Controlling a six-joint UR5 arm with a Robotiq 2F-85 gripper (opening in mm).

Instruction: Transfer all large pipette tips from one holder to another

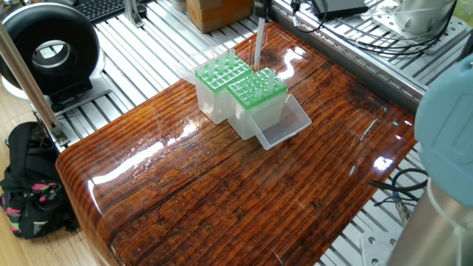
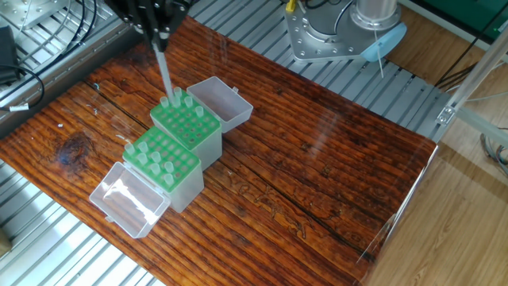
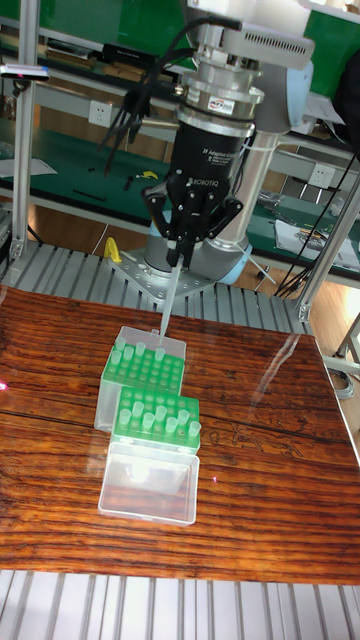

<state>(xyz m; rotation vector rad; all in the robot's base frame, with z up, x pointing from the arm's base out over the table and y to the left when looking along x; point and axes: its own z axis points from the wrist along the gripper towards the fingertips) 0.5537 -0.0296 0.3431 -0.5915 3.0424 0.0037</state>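
My gripper (image 3: 180, 262) is clenched on one large pipette tip (image 3: 168, 302), holding it upright in the air above the far green holder (image 3: 143, 368). The near green holder (image 3: 158, 414) stands touching it, with several tips seated.

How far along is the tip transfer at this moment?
Partly done. The near holder carries several tips; the far holder keeps a few along its edge. The end effector is shut on one tip, lifted clear above the far holder. Remaining tips await.
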